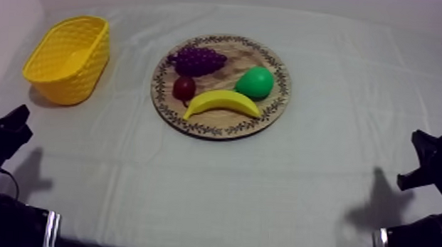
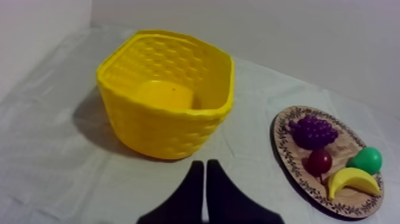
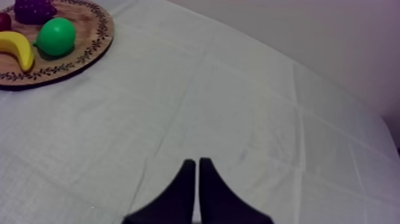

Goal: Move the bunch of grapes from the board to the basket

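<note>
The bunch of grapes (image 1: 197, 60) lies on the round wooden board (image 1: 267, 113), on its far left part, nearest the yellow basket (image 1: 83, 80). Its long axis runs side to side across the table. Which end carries the stem cannot be told. A small red fruit (image 1: 184, 88) sits just in front of it, with a banana (image 1: 222, 102) and a green pear (image 1: 255, 82) beside. The basket stands upright, well apart from the board, at the far left. Both arms rest low at the table's near corners. The left gripper (image 2: 205, 164) is clenched into a narrow wedge on nothing and aims at the basket. The right gripper (image 3: 197, 161) is likewise clenched and empty over the cloth (image 1: 264, 184).
</note>
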You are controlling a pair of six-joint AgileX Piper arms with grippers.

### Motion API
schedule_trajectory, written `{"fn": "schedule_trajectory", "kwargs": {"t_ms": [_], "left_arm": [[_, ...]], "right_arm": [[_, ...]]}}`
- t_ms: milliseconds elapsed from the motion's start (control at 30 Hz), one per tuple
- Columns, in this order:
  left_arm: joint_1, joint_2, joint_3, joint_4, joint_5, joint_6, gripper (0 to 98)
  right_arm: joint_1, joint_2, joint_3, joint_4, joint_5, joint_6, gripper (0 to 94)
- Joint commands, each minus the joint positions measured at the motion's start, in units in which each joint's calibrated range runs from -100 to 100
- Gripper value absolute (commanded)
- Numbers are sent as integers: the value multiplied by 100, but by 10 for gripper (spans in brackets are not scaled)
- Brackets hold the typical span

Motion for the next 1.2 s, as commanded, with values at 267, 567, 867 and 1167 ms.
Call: {"fn": "schedule_trajectory", "kwargs": {"t_ms": [267,567,867,1167], "left_arm": [[6,0,5,-3,-1,4,0],[481,5,-75,1,76,-73,0],[541,1249,-429,609,483,-1254,0],[685,2945,-1647,725,737,-2048,0]], "right_arm": [[1,0,0,-1,2,4,3],[1,0,0,-1,2,5,3],[1,0,0,-1,2,5,3],[1,0,0,-1,2,6,3]]}}
